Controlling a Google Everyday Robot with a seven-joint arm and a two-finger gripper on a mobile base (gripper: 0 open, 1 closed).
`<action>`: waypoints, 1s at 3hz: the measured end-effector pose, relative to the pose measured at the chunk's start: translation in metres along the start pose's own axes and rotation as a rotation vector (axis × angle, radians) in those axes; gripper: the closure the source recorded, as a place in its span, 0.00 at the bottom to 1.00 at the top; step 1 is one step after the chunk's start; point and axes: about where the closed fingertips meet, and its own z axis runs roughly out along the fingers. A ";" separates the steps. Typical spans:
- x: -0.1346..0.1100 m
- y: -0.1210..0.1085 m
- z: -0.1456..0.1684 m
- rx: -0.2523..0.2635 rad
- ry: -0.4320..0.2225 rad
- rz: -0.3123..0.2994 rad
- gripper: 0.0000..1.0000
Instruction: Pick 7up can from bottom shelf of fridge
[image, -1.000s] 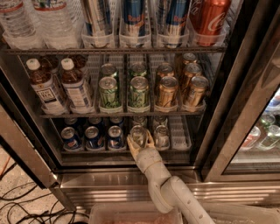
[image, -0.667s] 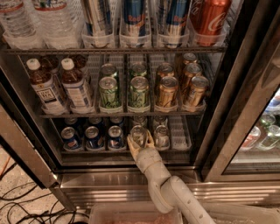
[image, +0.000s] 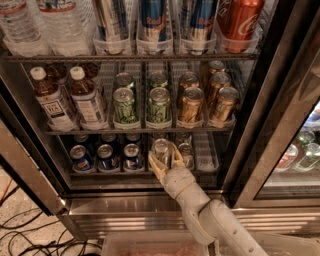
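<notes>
The fridge (image: 125, 207) stands open with its racks of drinks in view. At the dim bottom shelf (image: 206, 152) the 7up can (image: 161, 146), with a silver top and pale side, is in the fourth lane from the left. My gripper (image: 163, 155) reaches up from below at the shelf's front. One finger (image: 153, 164) lies on the can's left and the other on its right, closed against it. The can is held upright just off the shelf. Another silver-topped can (image: 185, 150) stands just to the right.
Three dark blue cans (image: 106, 156) fill the bottom shelf's left lanes. The rack above holds bottles (image: 55, 102), lime-green cans (image: 141, 106) and gold cans (image: 206, 104). A dark door edge (image: 260, 125) stands on the right. Cables (image: 30, 235) lie on the floor at the left.
</notes>
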 end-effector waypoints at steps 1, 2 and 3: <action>-0.030 0.009 -0.010 -0.081 -0.028 -0.039 1.00; -0.044 0.013 -0.022 -0.200 -0.007 -0.061 1.00; -0.041 0.015 -0.042 -0.331 0.061 -0.090 1.00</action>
